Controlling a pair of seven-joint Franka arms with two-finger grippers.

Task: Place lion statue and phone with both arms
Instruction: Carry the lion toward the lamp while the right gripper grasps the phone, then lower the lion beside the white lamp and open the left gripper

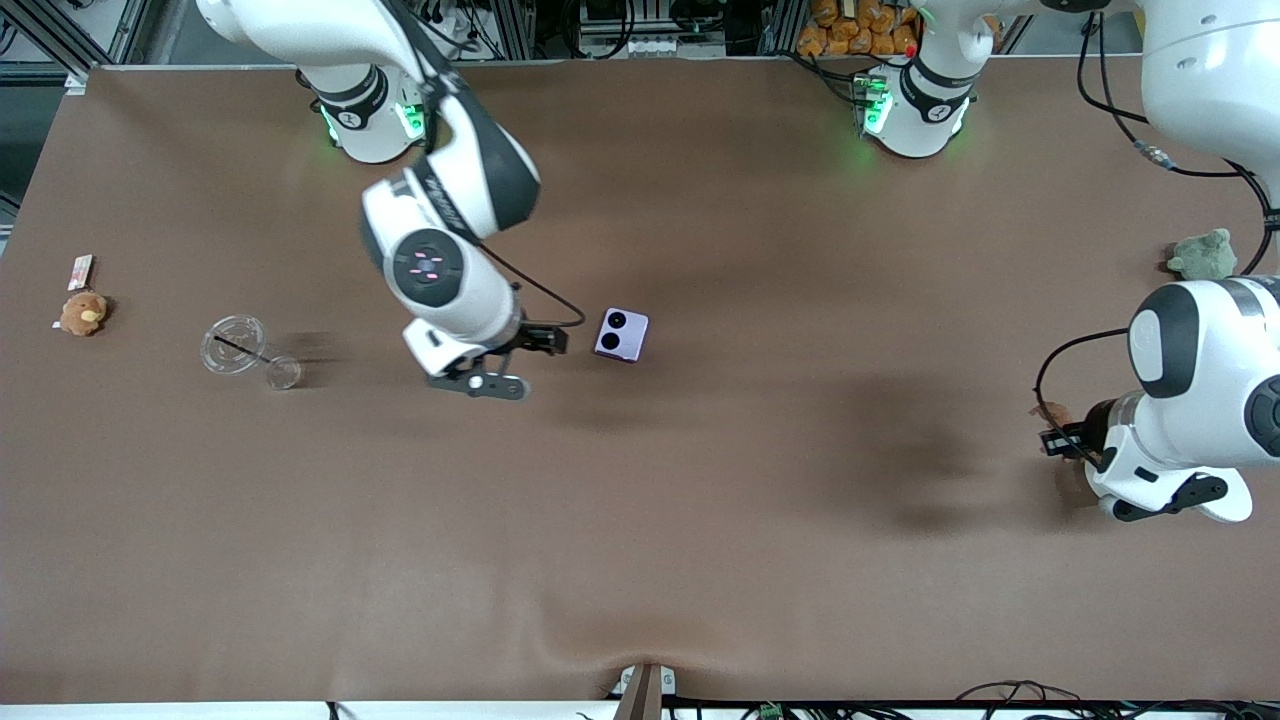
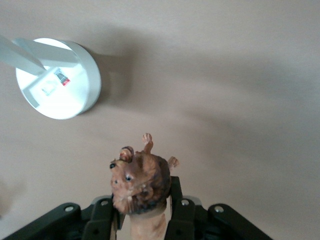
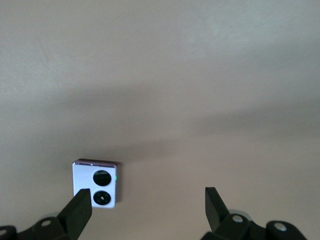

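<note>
The lion statue (image 1: 1050, 412) is a small orange-brown figurine held in my left gripper (image 1: 1052, 438), over the table at the left arm's end. In the left wrist view the lion's head (image 2: 137, 181) sticks out between the black fingers (image 2: 182, 212) of the left gripper (image 2: 145, 202), which are shut on its body. The pale-lavender phone (image 1: 621, 334) lies flat near the table's middle, its two black lenses up. My right gripper (image 1: 548, 341) is open and empty, just beside the phone toward the right arm's end. In the right wrist view the phone (image 3: 95, 183) lies near one fingertip (image 3: 78, 210) of the right gripper (image 3: 147, 209).
A clear glass is toward the right arm's end, with a round brown plush (image 1: 83, 312) and a small packet (image 1: 80, 270) past it. A green plush turtle (image 1: 1203, 254) sits at the left arm's end. A white round object (image 2: 56, 78) shows in the left wrist view.
</note>
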